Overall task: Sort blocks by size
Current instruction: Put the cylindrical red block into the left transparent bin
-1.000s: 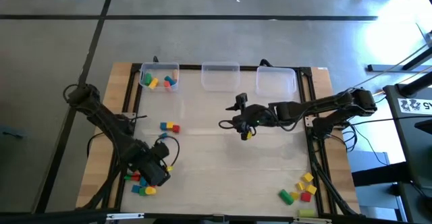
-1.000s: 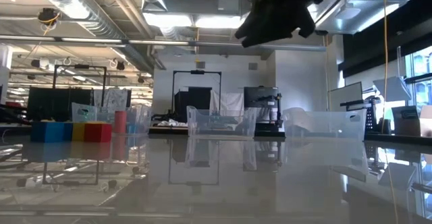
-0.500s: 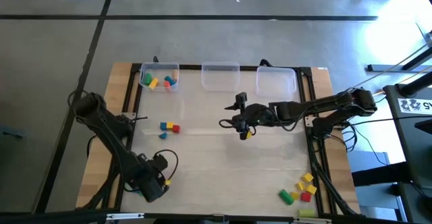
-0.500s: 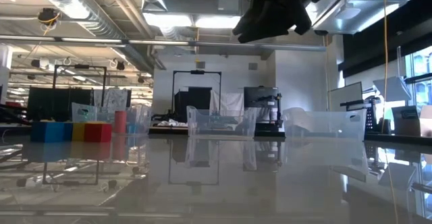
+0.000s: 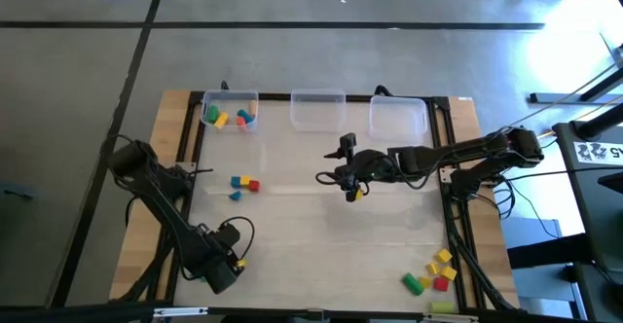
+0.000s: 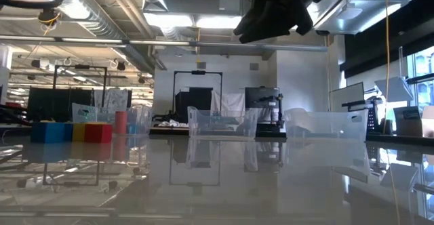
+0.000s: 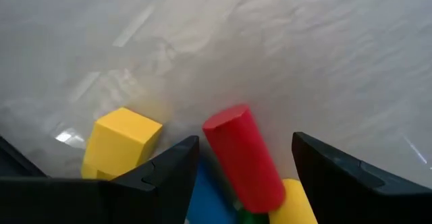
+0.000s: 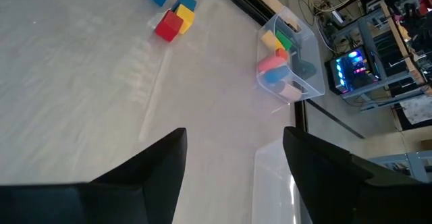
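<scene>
My left gripper (image 5: 219,268) points down over the block pile at the table's near left and hides most of it from above. In its wrist view it (image 7: 244,140) is open, with a red cylinder block (image 7: 241,158) lying between its fingers; I cannot tell whether they touch it. Beside it lie a yellow cube (image 7: 121,143), a blue block (image 7: 206,200) and a yellow cylinder (image 7: 295,204). My right gripper (image 5: 350,187) hangs open over the table's middle (image 8: 233,132), with nothing between its fingers.
Three clear bins stand along the far edge: the left one (image 5: 229,114) holds several blocks, the middle (image 5: 317,109) and right (image 5: 397,119) ones none. A few blocks (image 5: 245,183) lie left of centre. More blocks (image 5: 433,274) lie at the near right.
My left gripper has moved toward the table's near edge and down onto the near-left block pile, covering the blocks that showed beside it before. My right arm has kept still.
</scene>
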